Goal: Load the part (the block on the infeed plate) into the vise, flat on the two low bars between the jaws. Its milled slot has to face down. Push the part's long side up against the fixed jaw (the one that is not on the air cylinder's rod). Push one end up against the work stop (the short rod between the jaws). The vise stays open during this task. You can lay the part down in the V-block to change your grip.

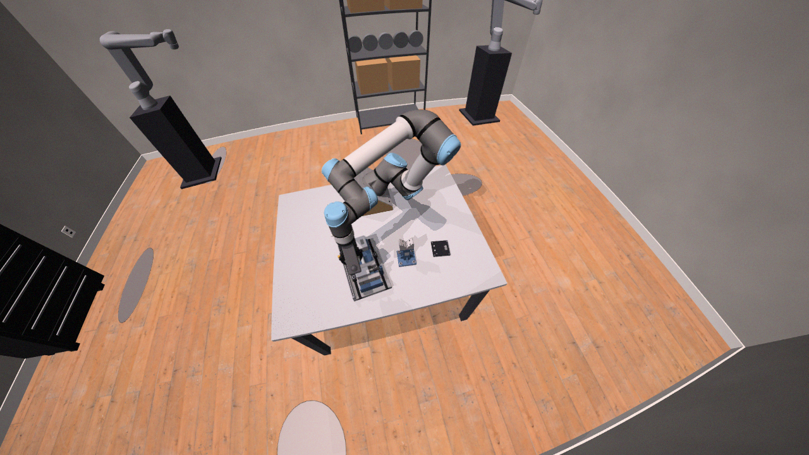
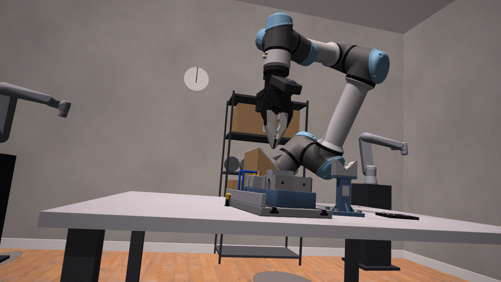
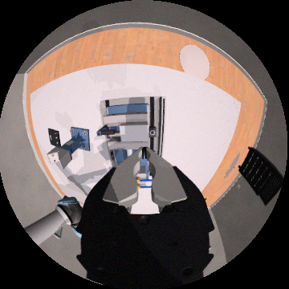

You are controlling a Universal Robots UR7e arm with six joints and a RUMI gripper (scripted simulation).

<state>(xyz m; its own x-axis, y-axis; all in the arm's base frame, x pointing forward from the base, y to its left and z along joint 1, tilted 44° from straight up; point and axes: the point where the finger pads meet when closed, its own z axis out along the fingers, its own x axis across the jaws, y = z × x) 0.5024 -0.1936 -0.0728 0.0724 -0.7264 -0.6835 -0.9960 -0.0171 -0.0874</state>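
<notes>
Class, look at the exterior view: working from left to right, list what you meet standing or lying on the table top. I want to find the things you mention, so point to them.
Vise [image 2: 292,199] [image 3: 134,132] → V-block on its blue stand [image 2: 343,169] [image 3: 59,157] [image 1: 406,244] → flat black plate [image 2: 397,216] [image 3: 54,137] [image 1: 440,248]

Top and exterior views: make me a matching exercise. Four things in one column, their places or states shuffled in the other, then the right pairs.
Column one
1. V-block
2. Black plate
3. Gripper
4. Cardboard boxes

Column two
A. Jaws shut, above the vise
B. On the shelves of a dark rack
C. Raised on a blue stand
D. Lying flat on the table

Right pairs: 1-C, 2-D, 3-A, 4-B
</notes>
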